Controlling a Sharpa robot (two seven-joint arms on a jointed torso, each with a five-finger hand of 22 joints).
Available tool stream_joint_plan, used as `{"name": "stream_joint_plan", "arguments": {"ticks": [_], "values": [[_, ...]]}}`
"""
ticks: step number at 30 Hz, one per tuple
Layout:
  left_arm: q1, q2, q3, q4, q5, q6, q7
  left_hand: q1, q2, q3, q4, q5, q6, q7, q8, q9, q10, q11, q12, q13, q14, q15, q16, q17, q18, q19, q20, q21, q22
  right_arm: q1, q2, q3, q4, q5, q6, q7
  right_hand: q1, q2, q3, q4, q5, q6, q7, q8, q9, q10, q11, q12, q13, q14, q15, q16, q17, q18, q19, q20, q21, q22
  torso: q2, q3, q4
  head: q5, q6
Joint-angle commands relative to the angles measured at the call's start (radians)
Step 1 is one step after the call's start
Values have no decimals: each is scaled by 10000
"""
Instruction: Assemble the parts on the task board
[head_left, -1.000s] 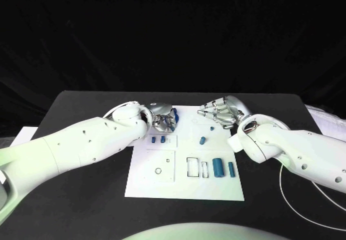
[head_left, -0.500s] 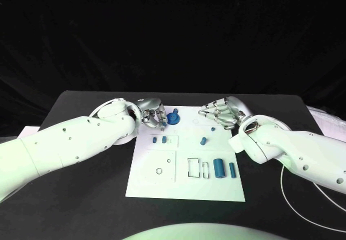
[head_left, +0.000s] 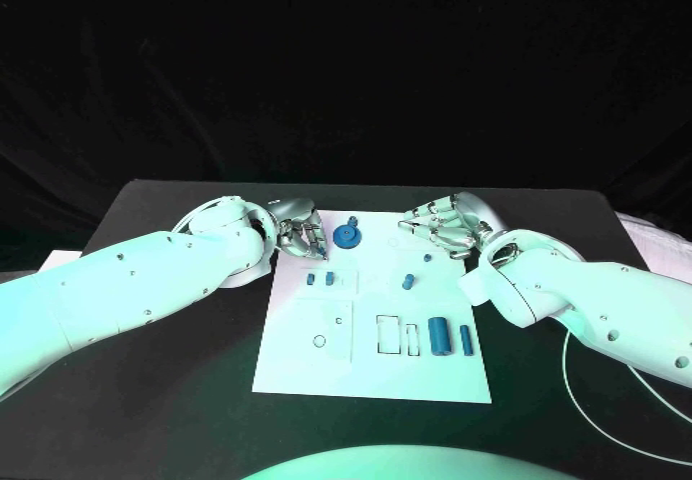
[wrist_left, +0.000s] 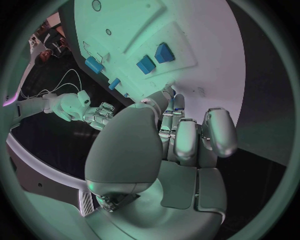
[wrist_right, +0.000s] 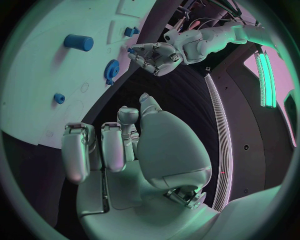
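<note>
Looks early: blue gear (head_left: 346, 236) seems seated on the task board (head_left: 303, 370), other parts (head_left: 436, 337) loose, left hand (head_left: 303, 238) curled around a small blue part, right hand (head_left: 444, 226) curled, empty.

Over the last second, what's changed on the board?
The left hand has drawn back toward the board's left edge, uncovering the blue gear at the far end; it now holds a small blue part. The right hand and the other parts have stayed put.

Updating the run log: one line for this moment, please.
left hand: holding a small blue part, beside blue gear | right hand: empty, at task board far edge
</note>
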Motion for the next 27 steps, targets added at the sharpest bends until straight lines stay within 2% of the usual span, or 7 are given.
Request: {"name": "stream_joint_plan", "arguments": {"ticks": [1,9,19,27], "values": [[11,7,5,-3,131,339,-85,-91,-11,62,-20,-46,68,1,-48,-10,64,20,-56,9,179,-55,-34,-9,-145,138,-56,54,80,-9,5,-2,6,-35,130,79,-10,94,-40,-2,40,77,10,-30,14,-32,-14,64,4,412,-38,-44,5,83,-77,-14,-38,278,7,4,-2,13,-3],[2,93,0,-28,132,303,-99,-127,-10,79,-19,-46,67,2,-66,-16,74,20,-82,11,174,-54,-43,-38,-153,144,-54,94,112,-10,6,-3,10,-35,136,74,-10,94,-40,-2,40,77,10,-30,14,-32,-14,64,4,412,-38,-44,5,83,-77,-14,-38,278,21,2,-22,-1,-25],[-13,251,-15,-151,123,342,-100,-129,-10,81,-20,-47,68,1,-67,-16,75,20,-84,12,174,-54,-42,-37,-153,144,-54,94,112,-10,7,-3,20,-35,139,68,-10,94,-40,-2,40,77,10,-30,14,-32,-14,64,4,412,-38,-44,5,83,-77,-14,-38,278,10,4,-4,-10,-41],[-29,347,-33,-222,64,491,-124,-133,-7,90,-25,-46,69,-1,-72,-18,80,17,-92,14,173,-54,-43,-43,-151,140,-54,86,109,-10,11,-4,18,-35,145,68,-10,94,-40,-2,40,77,10,-30,14,-32,-14,64,4,412,-38,-44,5,83,-77,-14,-38,278,14,7,-20,7,-39]]}}
